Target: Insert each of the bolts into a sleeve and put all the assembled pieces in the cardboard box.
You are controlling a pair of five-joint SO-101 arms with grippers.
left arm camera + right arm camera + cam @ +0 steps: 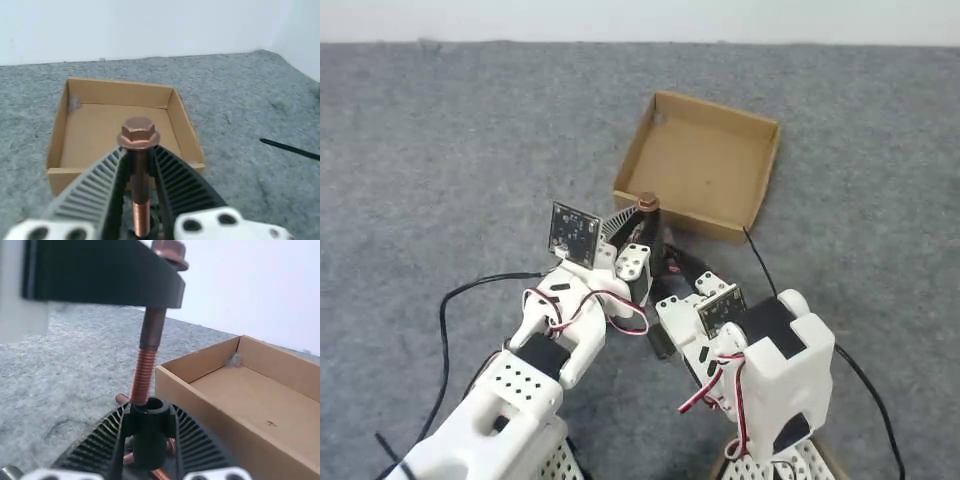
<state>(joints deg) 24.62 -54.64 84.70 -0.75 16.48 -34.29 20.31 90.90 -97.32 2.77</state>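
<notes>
Grey carpeted table point(430, 150). Cardboard box point(700, 165) sat at far centre. Left gripper point(139, 152), just on the near side of the box's near wall, pinched a copper bolt point(138, 134) upright by the shank, hex head up. Right gripper point(149, 414) sat directly beneath, clamped round a black sleeve point(149, 432), bore up. The threaded tip met the sleeve mouth at a slight tilt; depth of entry could not be told. Loose bolts point(121, 399) lay on the carpet under the sleeve. Step judged: insertion. To do it well: square the shank with the bore, lower slowly, and release the bolt only once seated. Sleeve grip must hold firm.
</notes>
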